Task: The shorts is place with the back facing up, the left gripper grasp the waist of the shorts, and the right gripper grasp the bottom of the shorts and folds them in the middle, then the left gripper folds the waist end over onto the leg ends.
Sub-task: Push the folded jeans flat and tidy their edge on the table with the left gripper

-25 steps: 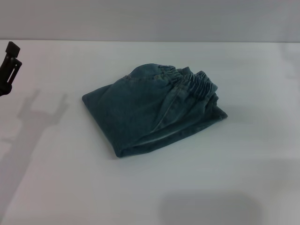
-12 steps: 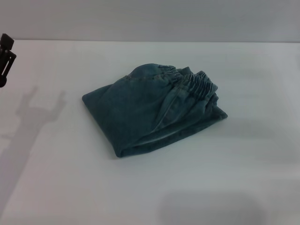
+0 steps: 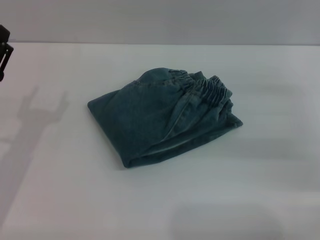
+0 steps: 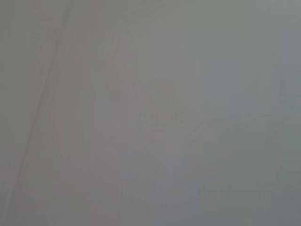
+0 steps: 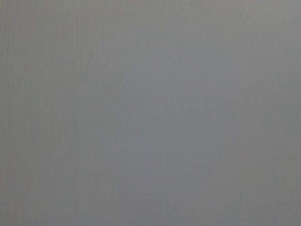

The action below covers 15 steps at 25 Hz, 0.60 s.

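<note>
The blue denim shorts (image 3: pixel 162 117) lie folded into a compact bundle in the middle of the white table (image 3: pixel 260 170) in the head view. The waist of the shorts (image 3: pixel 210 90), a gathered elastic band, rests on top at the far right side of the bundle. The leg ends are hidden under the fold. Only a sliver of my left gripper (image 3: pixel 4 50) shows at the left edge, well away from the shorts. My right gripper is out of view. Both wrist views show only plain grey surface.
The left arm's shadow (image 3: pixel 30 130) falls across the table's left side. A grey wall (image 3: pixel 160 20) runs behind the table's far edge.
My left gripper has drawn back to the left and upward, almost leaving the head view. Its shadow shifted left too. The shorts have not moved.
</note>
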{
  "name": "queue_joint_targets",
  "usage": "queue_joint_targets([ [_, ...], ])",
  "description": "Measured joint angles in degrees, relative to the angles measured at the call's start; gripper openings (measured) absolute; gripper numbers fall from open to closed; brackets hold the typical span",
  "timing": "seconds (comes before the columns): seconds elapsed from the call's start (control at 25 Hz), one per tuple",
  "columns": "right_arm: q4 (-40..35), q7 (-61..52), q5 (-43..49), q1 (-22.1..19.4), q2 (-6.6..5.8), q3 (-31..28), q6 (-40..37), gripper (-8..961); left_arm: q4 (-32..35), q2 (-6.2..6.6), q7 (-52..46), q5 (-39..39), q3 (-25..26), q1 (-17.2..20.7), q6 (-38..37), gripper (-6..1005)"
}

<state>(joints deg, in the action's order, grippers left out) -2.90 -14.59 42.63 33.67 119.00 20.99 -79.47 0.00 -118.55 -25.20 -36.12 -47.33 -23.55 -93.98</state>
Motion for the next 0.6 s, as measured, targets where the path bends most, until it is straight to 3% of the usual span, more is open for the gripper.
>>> queue_joint_targets([
  [0.24, 0.01, -0.04, -0.02, 0.67, -0.01, 0.31, 0.54, 582, -0.57, -0.1, 2.88, 0.0, 0.93, -2.41, 2.56, 825],
  [0.6, -0.53, 0.24, -0.03, 1.95, -0.23, -0.14, 2.58, 582, -0.65, -0.31, 3.41, 0.0, 1.63, -2.91, 3.06, 824],
])
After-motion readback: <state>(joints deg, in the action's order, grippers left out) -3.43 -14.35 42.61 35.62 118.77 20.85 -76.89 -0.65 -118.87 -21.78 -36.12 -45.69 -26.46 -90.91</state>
